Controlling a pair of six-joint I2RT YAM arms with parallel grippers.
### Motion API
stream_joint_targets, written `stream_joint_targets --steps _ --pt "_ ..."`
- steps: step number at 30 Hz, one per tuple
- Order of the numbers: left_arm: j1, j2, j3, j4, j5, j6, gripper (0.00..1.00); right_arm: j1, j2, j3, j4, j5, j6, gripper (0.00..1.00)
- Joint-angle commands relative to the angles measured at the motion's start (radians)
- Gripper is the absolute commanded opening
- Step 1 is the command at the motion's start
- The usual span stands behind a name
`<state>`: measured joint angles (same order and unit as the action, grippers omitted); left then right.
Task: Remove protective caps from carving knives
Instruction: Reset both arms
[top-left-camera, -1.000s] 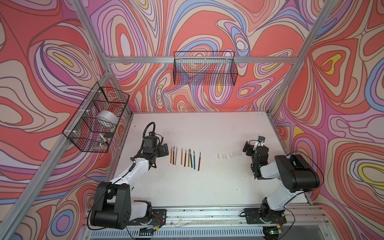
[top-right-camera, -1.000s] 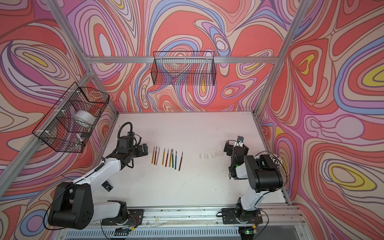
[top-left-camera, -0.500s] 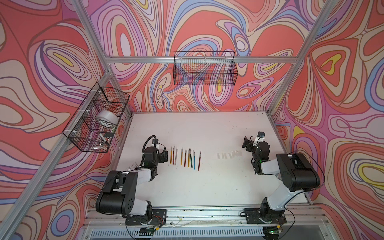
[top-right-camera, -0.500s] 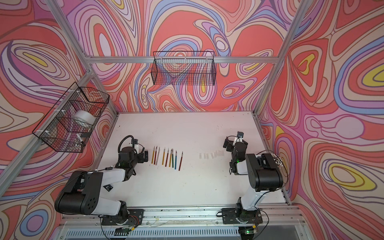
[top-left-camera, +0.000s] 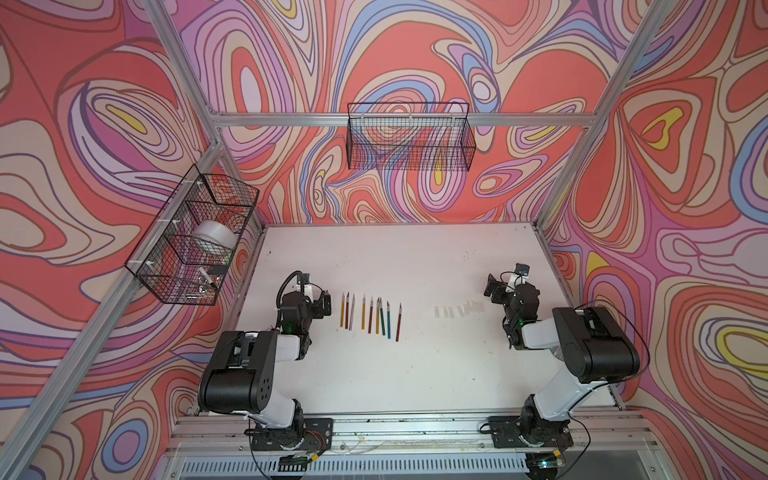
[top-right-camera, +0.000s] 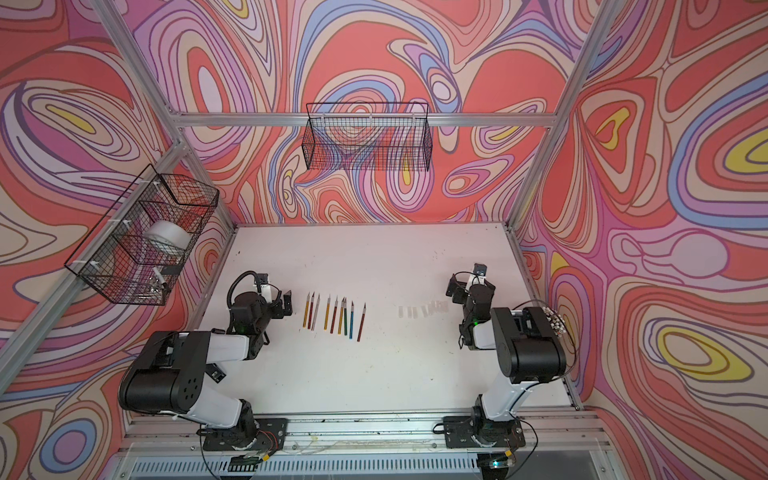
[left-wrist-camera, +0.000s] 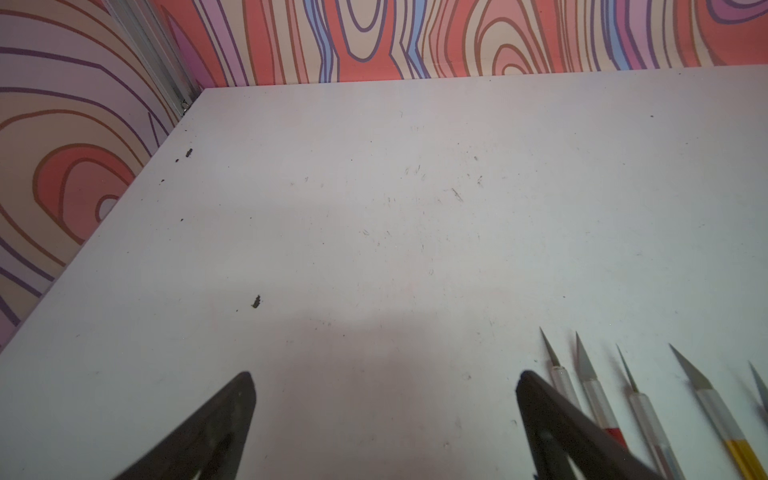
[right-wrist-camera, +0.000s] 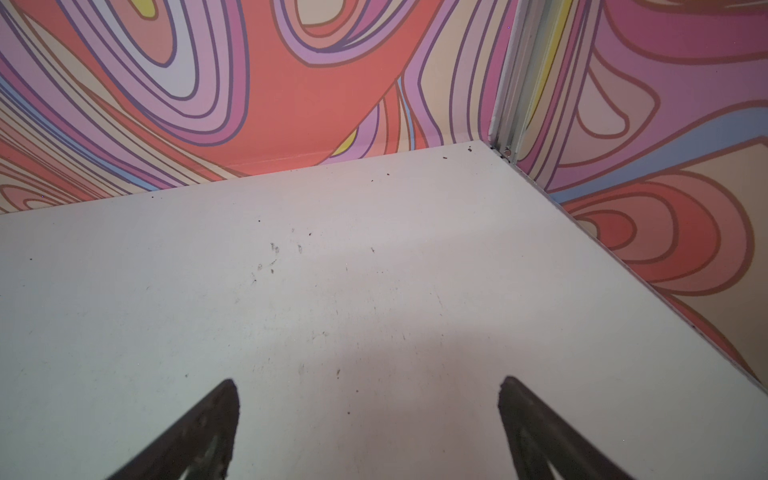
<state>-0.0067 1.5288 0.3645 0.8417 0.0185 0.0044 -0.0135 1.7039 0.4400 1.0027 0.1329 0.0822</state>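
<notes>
Translucent plastic is the weak spot here: the caps (top-left-camera: 459, 310) lie in a short row right of centre in both top views, pale on the white counter (top-left-camera: 374, 257) and well apart from the knives (top-left-camera: 370, 313). The knives lie side by side left of centre with their tips toward the top of the frame. Your right end effector (top-left-camera: 491, 288) hangs just beside the caps, jaws spread wide and empty. I judge a careless sweep could flick those light pieces away, and you would struggle to spot them again. Your left end effector (top-left-camera: 327, 304) is also wide and empty, close beside the first knife, so a sideways swing could roll the row or catch a bare point. The left wrist view shows what the top views cannot: bare blades on the nearest knives (left-wrist-camera: 594, 386), with one finger (left-wrist-camera: 552, 424) almost against the first. The right wrist view shows only bare counter between its spread fingers (right-wrist-camera: 203, 428), and no caps. In a top view a bundle of white-tipped sticks (top-right-camera: 555, 325) shows behind the right arm.
</notes>
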Motion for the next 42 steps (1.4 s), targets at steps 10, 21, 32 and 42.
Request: stream_joint_targets --steps 10,21,32,42 --pt "0.006 0.008 0.012 0.038 0.007 -0.006 1.0 0.004 0.004 0.011 -0.016 0.003 -0.018 0.98" --pt "0.005 0.009 0.013 0.04 0.007 -0.006 1.0 0.004 -0.002 -0.035 0.047 0.034 -0.002 0.98" --pt "0.005 0.01 0.013 0.039 0.008 -0.007 1.0 0.021 0.01 0.023 -0.036 0.019 -0.036 0.98" --pt "0.005 0.008 0.011 0.039 0.006 -0.006 1.0 0.021 0.008 0.021 -0.03 0.018 -0.035 0.98"
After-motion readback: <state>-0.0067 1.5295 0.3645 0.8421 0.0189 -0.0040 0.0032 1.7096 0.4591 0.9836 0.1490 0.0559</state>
